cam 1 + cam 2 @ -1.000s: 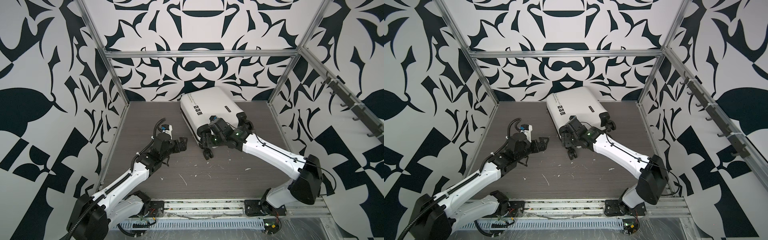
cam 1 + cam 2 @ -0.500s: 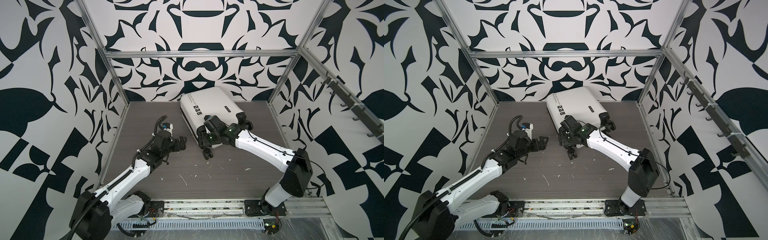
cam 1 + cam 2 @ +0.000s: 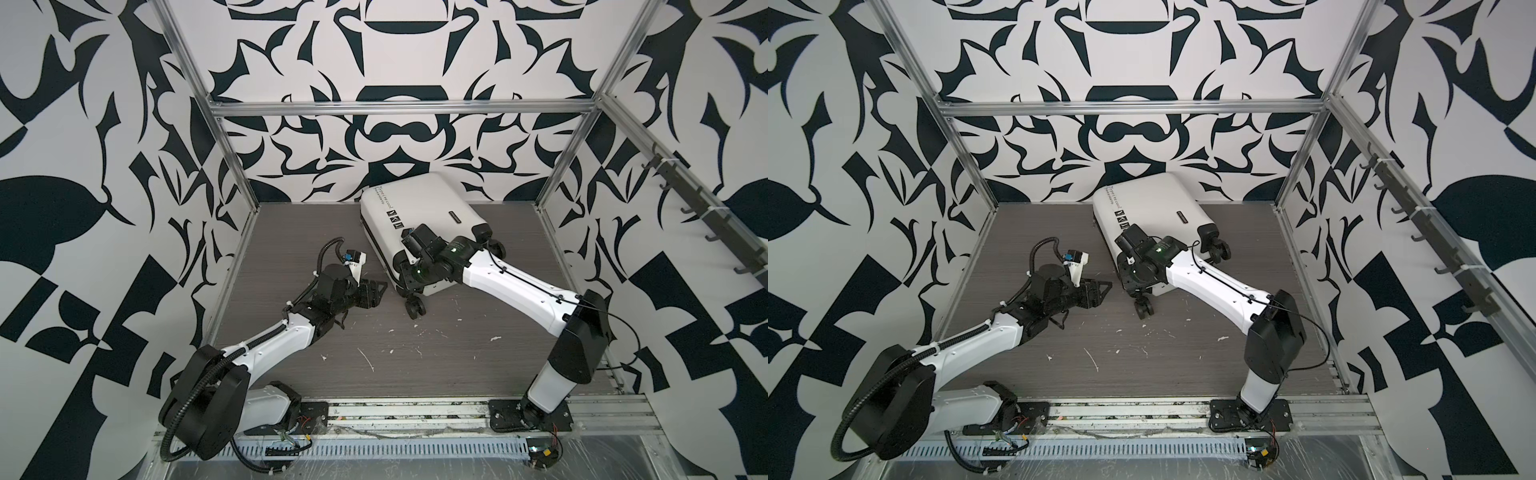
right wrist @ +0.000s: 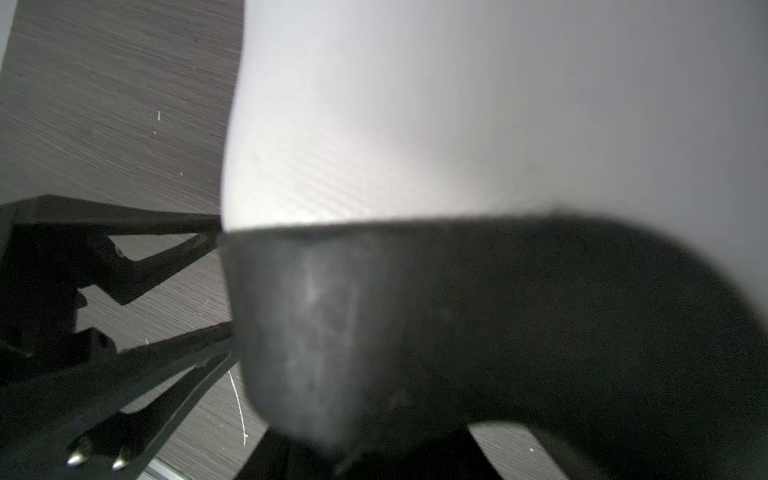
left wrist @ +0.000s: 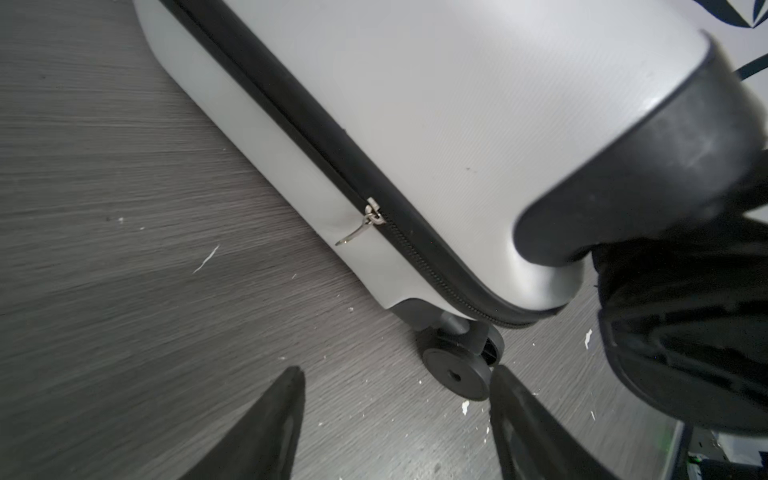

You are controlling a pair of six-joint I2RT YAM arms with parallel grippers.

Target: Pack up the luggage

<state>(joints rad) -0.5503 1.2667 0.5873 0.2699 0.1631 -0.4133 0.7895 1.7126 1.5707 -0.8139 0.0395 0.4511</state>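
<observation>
The luggage (image 3: 419, 208) (image 3: 1150, 203), a white hard-shell suitcase, lies flat and closed at the back middle of the table. A silver zipper pull (image 5: 353, 235) hangs partway along its black side seam. My left gripper (image 3: 376, 291) (image 3: 1100, 291) (image 5: 397, 372) hovers open just left of the suitcase's near black wheel (image 5: 455, 372) (image 3: 415, 309), holding nothing. My right gripper (image 3: 405, 274) (image 3: 1127, 274) presses at the near-left black corner guard (image 4: 457, 311). In the right wrist view its jaws are lost in blur against that guard, and the left gripper's fingers (image 4: 124, 214) show beside the suitcase (image 4: 457, 104).
Small white scraps (image 3: 368, 359) litter the dark wood-grain table (image 3: 291, 232). Aluminium frame posts (image 3: 232, 158) and patterned walls close in three sides. A rail of hooks (image 3: 706, 216) runs along the right wall. A slotted cable duct (image 3: 374, 451) lines the front edge.
My left gripper's fingers have drawn closer together and stay beside the wheel. The right arm's elbow has swung inward and upright while its gripper stays at the suitcase's near corner.
</observation>
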